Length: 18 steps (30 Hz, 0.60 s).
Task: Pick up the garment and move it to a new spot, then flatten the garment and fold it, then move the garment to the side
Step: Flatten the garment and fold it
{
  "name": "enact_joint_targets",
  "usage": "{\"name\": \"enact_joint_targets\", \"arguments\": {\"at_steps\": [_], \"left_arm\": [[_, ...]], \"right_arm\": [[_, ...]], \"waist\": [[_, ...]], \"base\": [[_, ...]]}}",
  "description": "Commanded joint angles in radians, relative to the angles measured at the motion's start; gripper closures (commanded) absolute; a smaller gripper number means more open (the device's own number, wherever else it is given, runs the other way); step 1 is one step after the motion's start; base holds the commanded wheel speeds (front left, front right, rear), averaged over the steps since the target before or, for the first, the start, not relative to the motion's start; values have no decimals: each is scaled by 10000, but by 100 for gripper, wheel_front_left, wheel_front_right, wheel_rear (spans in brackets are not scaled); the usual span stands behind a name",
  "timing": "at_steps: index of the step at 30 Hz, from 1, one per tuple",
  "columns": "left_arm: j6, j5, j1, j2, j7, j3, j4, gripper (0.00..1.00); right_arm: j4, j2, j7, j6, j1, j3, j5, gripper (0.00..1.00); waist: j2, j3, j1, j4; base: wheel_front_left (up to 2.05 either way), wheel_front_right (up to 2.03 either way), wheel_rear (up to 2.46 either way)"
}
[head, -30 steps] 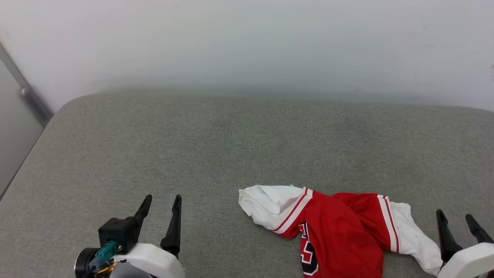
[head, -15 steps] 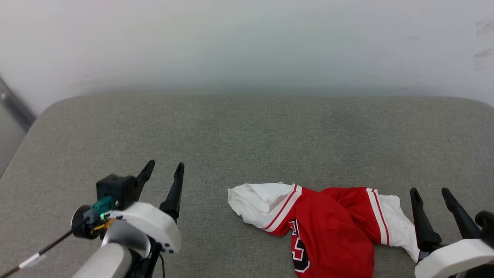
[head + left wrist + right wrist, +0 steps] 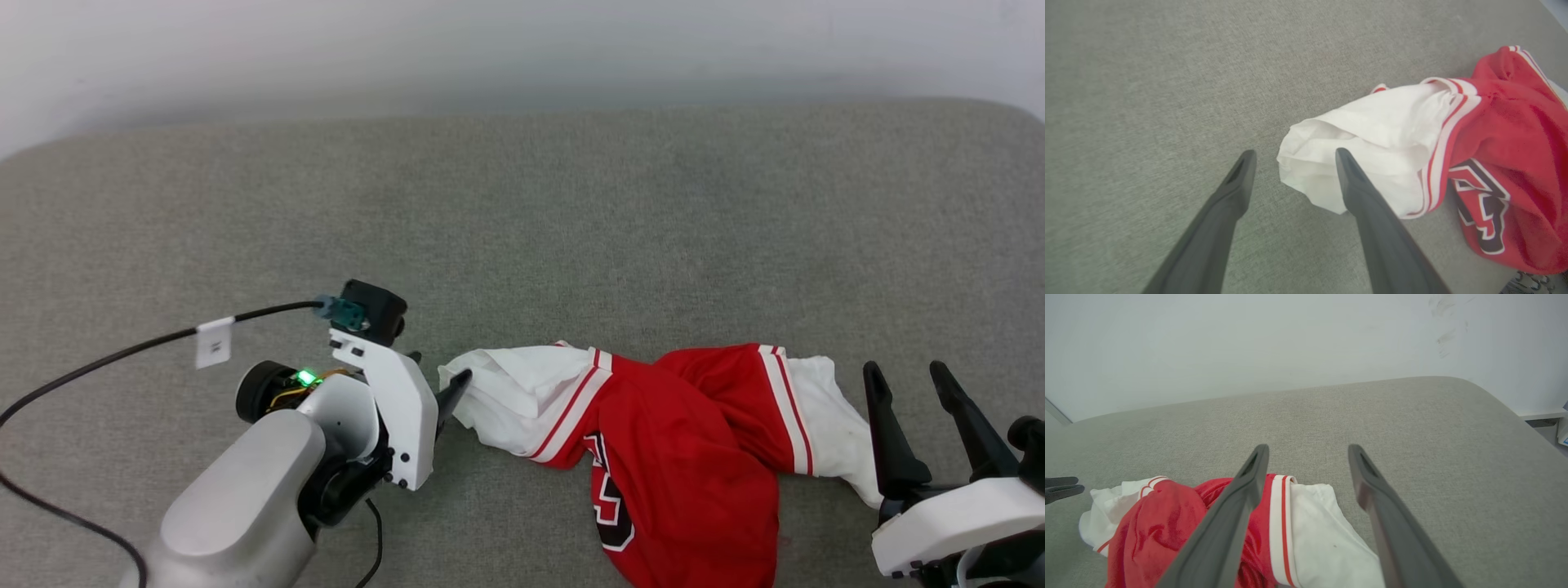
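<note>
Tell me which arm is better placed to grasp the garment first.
Left, probably: the left gripper is open, fingertips at a white sleeve of the garment; the right gripper, also open, sits beside the other sleeve.

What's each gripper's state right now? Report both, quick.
Left gripper: open, holding nothing, tips at the garment's white sleeve.
Right gripper: open, holding nothing, near the other sleeve.

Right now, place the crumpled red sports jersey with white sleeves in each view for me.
Head view: the jersey lies bottom centre-right on the grey cushion.
Left wrist view: right half, white sleeve toward centre.
Right wrist view: lower left to bottom centre.
Shared landmark: striped sleeve trim.
</note>
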Motion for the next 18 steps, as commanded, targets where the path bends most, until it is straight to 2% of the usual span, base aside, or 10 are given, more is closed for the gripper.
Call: {"name": "enact_joint_targets", "arguments": {"at_steps": [1, 6, 13, 14, 15, 16, 18], "left_arm": [[-191, -125, -233, -86, 378, -155, 309, 0], [-543, -280, -788, -407, 1508, -636, 1616, 0], [-1100, -588, -786, -1173, 2595, -1385, 2999, 0], [-1156, -560, -828, -1246, 2580, -1455, 3076, 50], [-1168, -497, -894, -1310, 2475, -1501, 3115, 95], [-1219, -513, -911, -1365, 2422, -1516, 3160, 100], [-1200, -366, -1017, -1320, 1940, -1439, 3130, 100]], "right_arm": [[43, 27, -82, -5, -184, -14, 85, 0], [164, 26, -175, -7, -301, -44, 171, 0], [374, 27, -178, -7, -374, -25, 312, 0], [393, 27, -181, -7, -375, -40, 330, 0], [422, 27, -181, -7, -383, -49, 327, 0], [461, 27, -148, -7, -396, -70, 363, 0], [499, 27, -102, -7, -410, -149, 406, 0]], "waist": [[-1, 360, 0, -140], [-1, 743, 0, -209], [-1, 860, 0, -332], [-1, 853, 0, -340], [-1, 841, 0, -351], [-1, 811, 0, -368], [-1, 729, 0, -386]], "base": [[0, 0, 0], [0, 0, 0], [0, 0, 0], [0, 0, 0], [0, 0, 0], [0, 0, 0], [0, 0, 0]]}}
